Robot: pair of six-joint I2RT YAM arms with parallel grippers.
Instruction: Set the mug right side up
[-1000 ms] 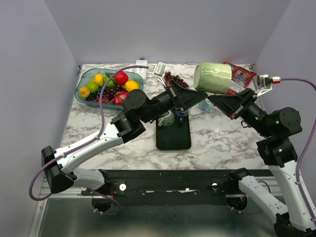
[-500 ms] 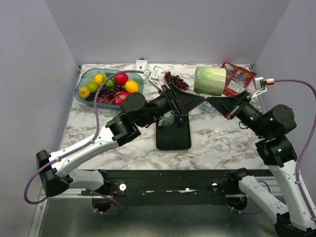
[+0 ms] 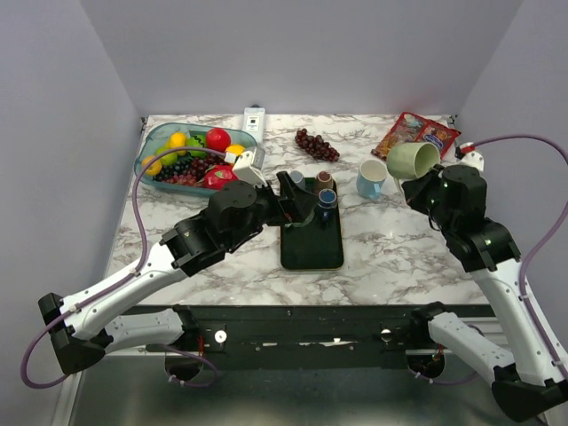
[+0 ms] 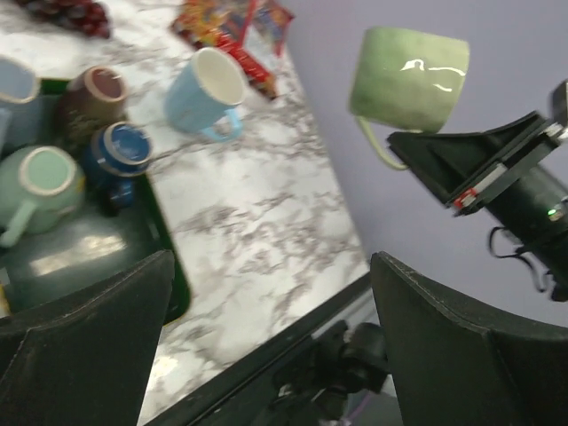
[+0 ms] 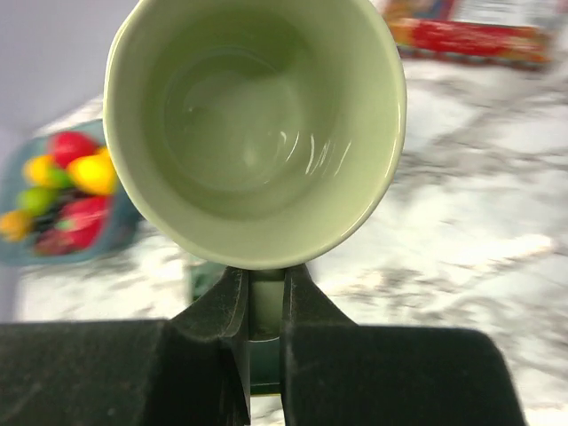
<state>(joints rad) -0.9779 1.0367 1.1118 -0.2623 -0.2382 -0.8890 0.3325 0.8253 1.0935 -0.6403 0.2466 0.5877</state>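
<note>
Your left arm (image 3: 133, 280) and right arm (image 3: 519, 311) have glossy white shells between round black joint housings (image 3: 235, 206). A lilac cable (image 3: 135, 191) trails off each wrist. The left arm's fingers (image 4: 84, 342) are broad matte-black wedges, and the right arm's fingers (image 5: 209, 355) are black too. Its black wrist shows a red-and-white label (image 4: 469, 192) and a small green light (image 4: 550, 213).

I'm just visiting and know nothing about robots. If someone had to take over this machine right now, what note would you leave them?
Right claw: shut on the handle of the pale green mug, held in the air near the light blue mug.
Left claw: open and empty, above the dark tray.
Done: mug picked up, its mouth tilted toward the overhead camera.
Left: finish turning it mouth-up, set it down, let go.
</note>
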